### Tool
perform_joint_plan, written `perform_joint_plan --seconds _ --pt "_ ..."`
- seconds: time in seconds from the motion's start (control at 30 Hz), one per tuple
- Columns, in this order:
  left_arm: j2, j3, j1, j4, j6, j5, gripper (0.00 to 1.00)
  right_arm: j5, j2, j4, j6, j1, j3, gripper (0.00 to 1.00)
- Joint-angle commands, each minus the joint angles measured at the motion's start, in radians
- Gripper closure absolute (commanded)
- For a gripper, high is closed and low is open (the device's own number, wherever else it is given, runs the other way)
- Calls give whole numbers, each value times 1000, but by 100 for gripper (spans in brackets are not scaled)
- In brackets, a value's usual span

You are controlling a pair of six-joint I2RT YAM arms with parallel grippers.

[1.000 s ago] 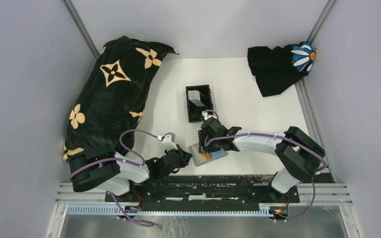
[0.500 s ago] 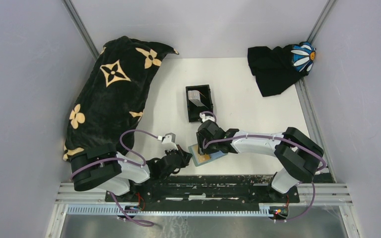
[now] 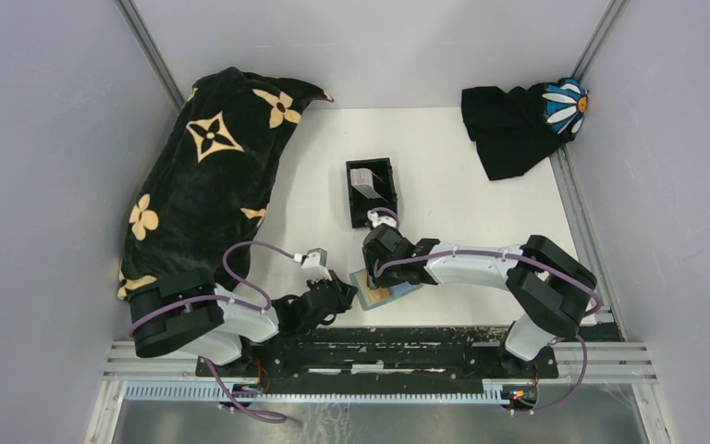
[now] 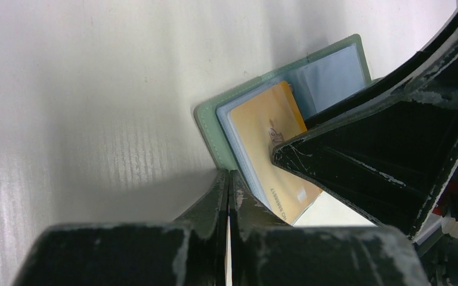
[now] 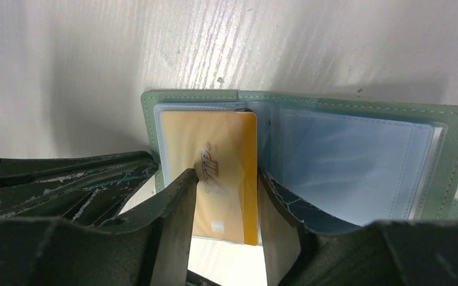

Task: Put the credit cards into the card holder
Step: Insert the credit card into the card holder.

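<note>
An open grey-green card wallet lies near the table's front edge, and a tan credit card sits in its clear left sleeve. My right gripper stands open directly over that card, one finger on its face and the other at its right edge. My left gripper is shut, its tips against the wallet's green edge. From above, the left gripper and right gripper meet at the wallet. Farther back, the black box has grey cards inside.
A big black blanket with tan flowers covers the table's left side. A black cloth with a white daisy lies in the back right corner. Grey walls close in both sides, and a metal rail runs along the front.
My right gripper has slid slightly to the left over the wallet. The left arm has stayed where it was.
</note>
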Motion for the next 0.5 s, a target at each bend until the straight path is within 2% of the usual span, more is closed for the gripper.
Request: perform_joint_plan --seconds 0.0,0.47 --pt "-38 46 -12 -18 48 -20 97 -118 68 64 36 40 56 54" --pt "-181 81 -3 -134 136 -160 97 -150 154 25 -1 39 186 54"
